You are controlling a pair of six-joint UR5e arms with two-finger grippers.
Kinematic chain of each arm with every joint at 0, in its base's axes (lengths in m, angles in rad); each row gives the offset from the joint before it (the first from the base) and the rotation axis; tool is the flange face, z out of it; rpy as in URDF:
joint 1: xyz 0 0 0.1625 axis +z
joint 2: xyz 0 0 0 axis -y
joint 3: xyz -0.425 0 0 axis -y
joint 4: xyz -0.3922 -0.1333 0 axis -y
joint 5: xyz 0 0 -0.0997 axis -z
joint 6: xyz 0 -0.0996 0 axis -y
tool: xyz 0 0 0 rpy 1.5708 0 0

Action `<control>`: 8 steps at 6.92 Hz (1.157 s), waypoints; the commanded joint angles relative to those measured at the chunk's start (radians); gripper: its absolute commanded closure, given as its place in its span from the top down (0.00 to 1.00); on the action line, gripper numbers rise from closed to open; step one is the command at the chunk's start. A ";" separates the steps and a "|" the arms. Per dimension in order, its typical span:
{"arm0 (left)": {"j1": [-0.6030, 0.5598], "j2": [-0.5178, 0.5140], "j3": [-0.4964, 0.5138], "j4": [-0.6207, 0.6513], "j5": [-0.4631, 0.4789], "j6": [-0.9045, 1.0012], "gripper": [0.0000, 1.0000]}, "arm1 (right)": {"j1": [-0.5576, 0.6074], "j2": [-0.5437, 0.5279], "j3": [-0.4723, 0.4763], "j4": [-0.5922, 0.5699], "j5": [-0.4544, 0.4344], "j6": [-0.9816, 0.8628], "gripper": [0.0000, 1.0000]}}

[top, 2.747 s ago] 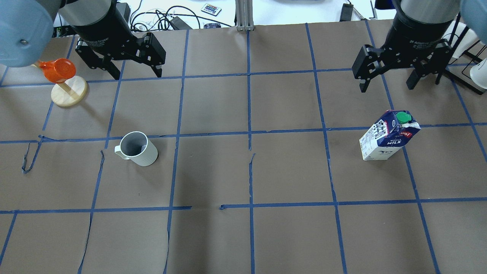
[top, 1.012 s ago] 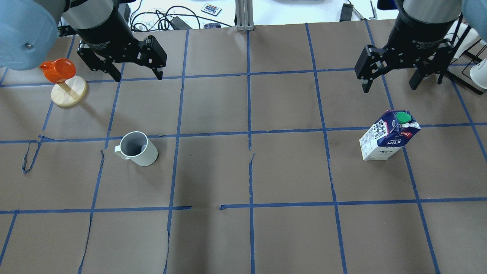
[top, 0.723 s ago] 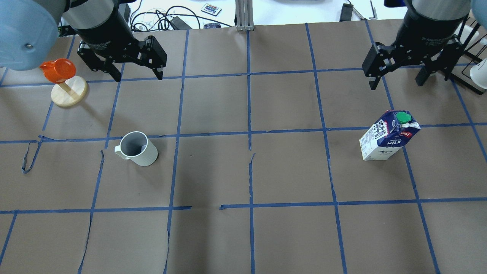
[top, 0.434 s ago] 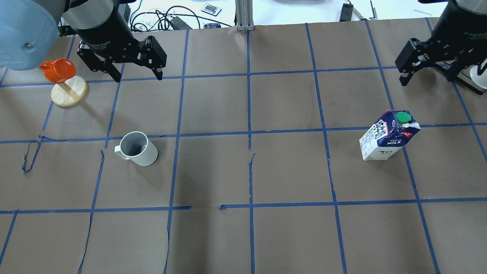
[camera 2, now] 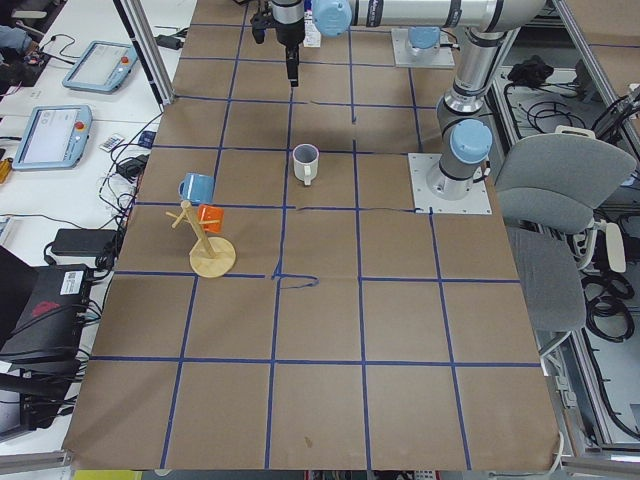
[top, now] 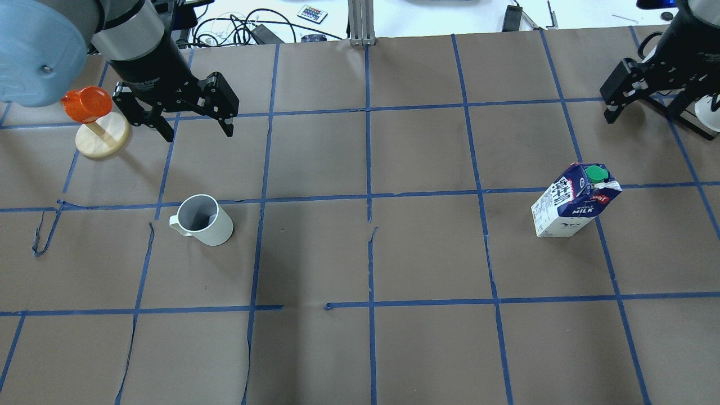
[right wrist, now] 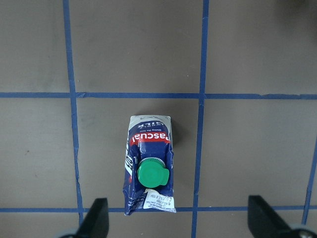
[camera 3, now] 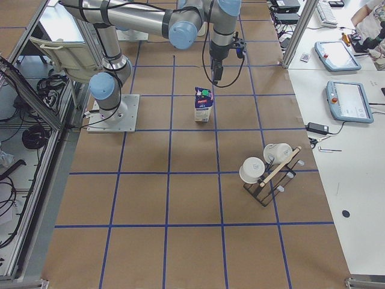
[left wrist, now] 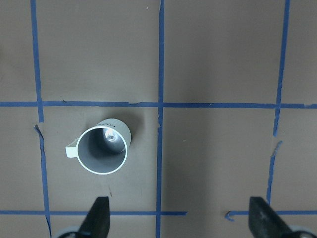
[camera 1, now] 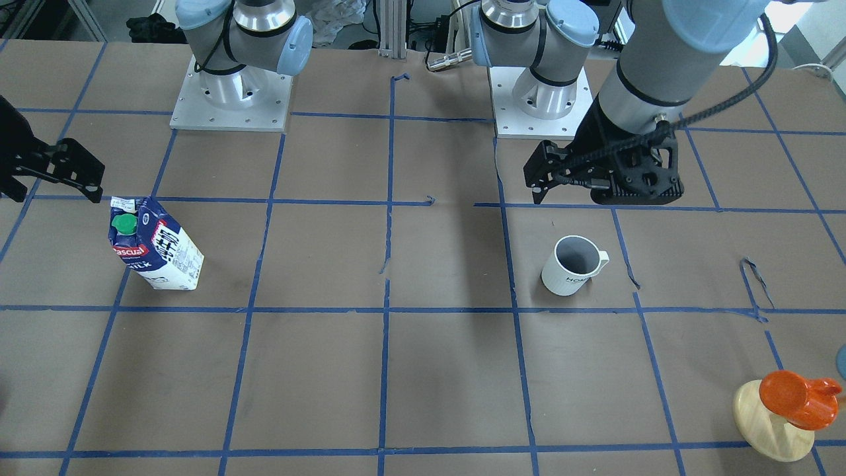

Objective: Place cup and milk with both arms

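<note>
Both spread wide and empty, the left gripper (top: 198, 134) and right gripper (top: 641, 112) are hovering near the white mug (top: 201, 220) and Pascual milk carton (top: 574, 202), likely aligning for grasps.

Right gripper (top: 641, 109) has swung out toward the right edge of the table (top: 427, 253) and shows smaller in the overhead view; left gripper (top: 198, 132) has eased slightly nearer the cup (top: 201, 220).
</note>
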 commanded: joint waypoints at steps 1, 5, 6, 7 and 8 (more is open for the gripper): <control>0.049 -0.006 -0.164 0.092 -0.002 0.033 1.00 | 0.005 0.032 0.065 -0.050 0.009 0.001 1.00; 0.061 -0.067 -0.453 0.474 0.016 0.136 1.00 | 0.008 0.044 0.167 -0.055 0.065 0.012 1.00; 0.061 -0.086 -0.453 0.482 0.063 0.137 0.93 | 0.008 0.047 0.170 -0.058 0.034 0.012 1.00; 0.061 -0.099 -0.451 0.486 0.067 0.136 0.68 | 0.008 0.064 0.172 -0.063 0.026 0.012 1.00; 0.061 -0.113 -0.445 0.487 0.065 0.139 0.30 | 0.008 0.067 0.175 -0.069 0.026 0.014 1.00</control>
